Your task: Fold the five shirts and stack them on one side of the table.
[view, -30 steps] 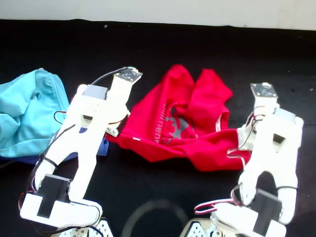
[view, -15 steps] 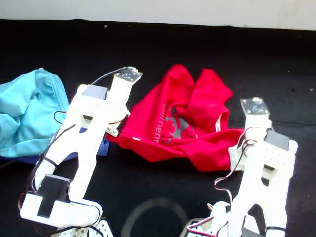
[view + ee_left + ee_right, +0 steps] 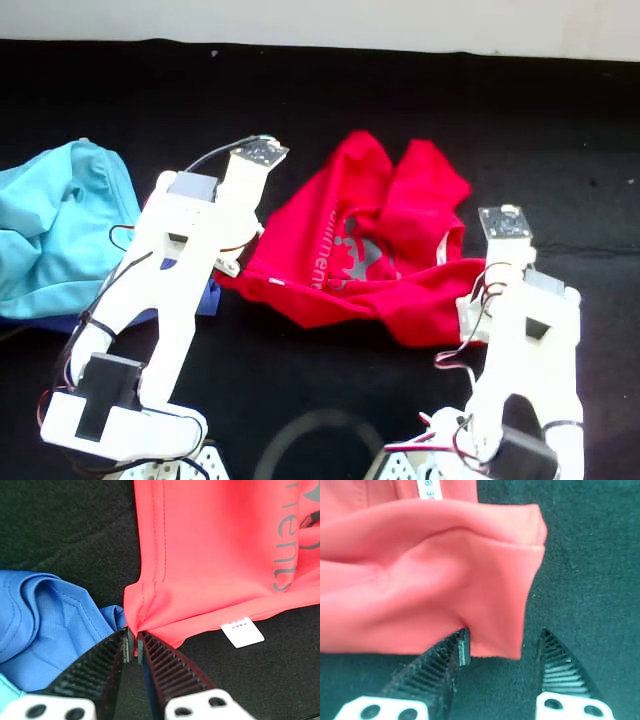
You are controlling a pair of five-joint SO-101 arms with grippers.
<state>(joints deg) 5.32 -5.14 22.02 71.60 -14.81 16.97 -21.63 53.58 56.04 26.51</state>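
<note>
As my left gripper (image 3: 133,647) pinches the red shirt (image 3: 215,555) and my right gripper (image 3: 503,644) gapes around its corner, nothing looks folded yet.

In the high view, the left arm (image 3: 185,270) is covering most of the blue shirt (image 3: 206,297), which is lying at 9 o'clock of the red shirt (image 3: 400,240). The picture's edge is cutting off the turquoise shirt (image 3: 55,235) at 9 o'clock. The right arm (image 3: 525,345) is hiding the red shirt's corner at 4 o'clock. The grey print (image 3: 345,255) is disappearing partly into folds. In the left wrist view, the white tag (image 3: 242,631) is showing marks too small to tell. In the right wrist view, the edge is cutting off a white label (image 3: 430,489).
</note>
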